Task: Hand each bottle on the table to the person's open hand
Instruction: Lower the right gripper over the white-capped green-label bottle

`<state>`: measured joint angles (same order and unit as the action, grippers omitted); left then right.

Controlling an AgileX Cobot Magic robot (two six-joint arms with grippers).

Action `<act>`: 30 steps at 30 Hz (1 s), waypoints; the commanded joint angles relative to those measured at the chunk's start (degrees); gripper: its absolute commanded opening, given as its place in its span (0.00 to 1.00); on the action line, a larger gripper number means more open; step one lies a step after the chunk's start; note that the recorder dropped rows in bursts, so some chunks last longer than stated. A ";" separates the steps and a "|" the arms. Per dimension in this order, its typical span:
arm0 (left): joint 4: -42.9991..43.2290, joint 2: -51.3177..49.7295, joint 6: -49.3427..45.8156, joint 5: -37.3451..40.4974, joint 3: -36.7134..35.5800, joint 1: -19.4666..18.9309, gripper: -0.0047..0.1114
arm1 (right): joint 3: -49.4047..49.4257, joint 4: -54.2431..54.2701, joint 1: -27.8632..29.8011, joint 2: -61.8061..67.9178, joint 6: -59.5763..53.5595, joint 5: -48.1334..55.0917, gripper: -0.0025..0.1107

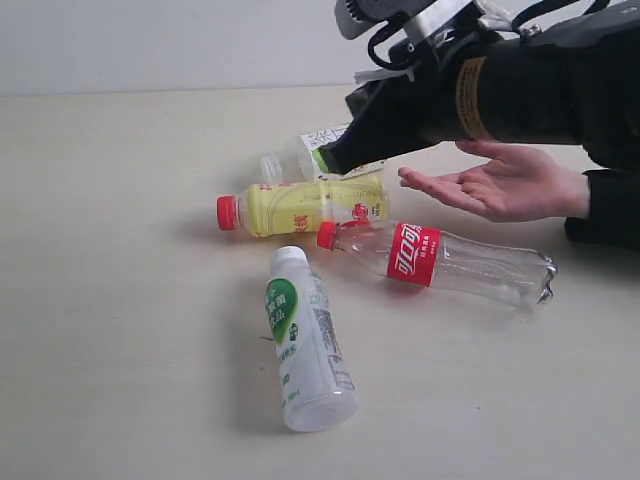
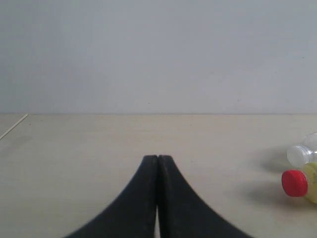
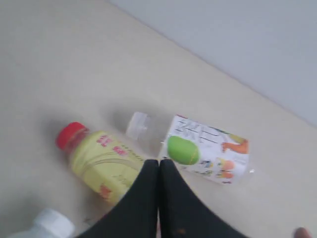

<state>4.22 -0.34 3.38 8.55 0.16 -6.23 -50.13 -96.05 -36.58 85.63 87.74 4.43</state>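
Several bottles lie on the beige table. The white bottle with a green label is nearest the front. A clear Coca-Cola bottle lies to its right. Behind them is the yellow bottle with a red cap, and behind that the clear green-apple bottle. The person's open hand is held palm up at the right. My right gripper moves shut and empty well above the yellow and green-apple bottles. My left gripper is shut and empty, away from the bottles.
A pale wall runs behind the table. The person's black sleeve sits at the right edge. In the left wrist view the yellow bottle's red cap and a clear cap show at the frame's edge.
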 commanded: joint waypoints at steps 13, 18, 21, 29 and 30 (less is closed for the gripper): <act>0.13 0.34 0.08 -0.13 -0.16 -0.14 0.05 | -13.68 91.12 -0.08 9.23 -87.74 35.49 0.02; 0.13 0.34 0.08 -0.13 -0.16 -0.14 0.05 | -13.83 99.67 -0.08 13.33 -91.86 35.04 0.09; 0.13 0.34 0.08 -0.13 -0.16 -0.14 0.05 | -13.83 101.71 -0.08 15.86 -91.86 35.77 0.20; 0.13 0.34 0.08 -0.13 -0.16 -0.14 0.05 | -13.83 102.06 -0.08 19.67 -91.86 33.45 0.46; 0.13 0.34 0.08 -0.13 -0.16 -0.14 0.05 | -13.83 102.06 -0.08 19.67 -92.53 33.45 0.48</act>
<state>4.22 -0.34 3.38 8.55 0.16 -6.23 -63.34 5.87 -36.58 105.29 -3.62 39.06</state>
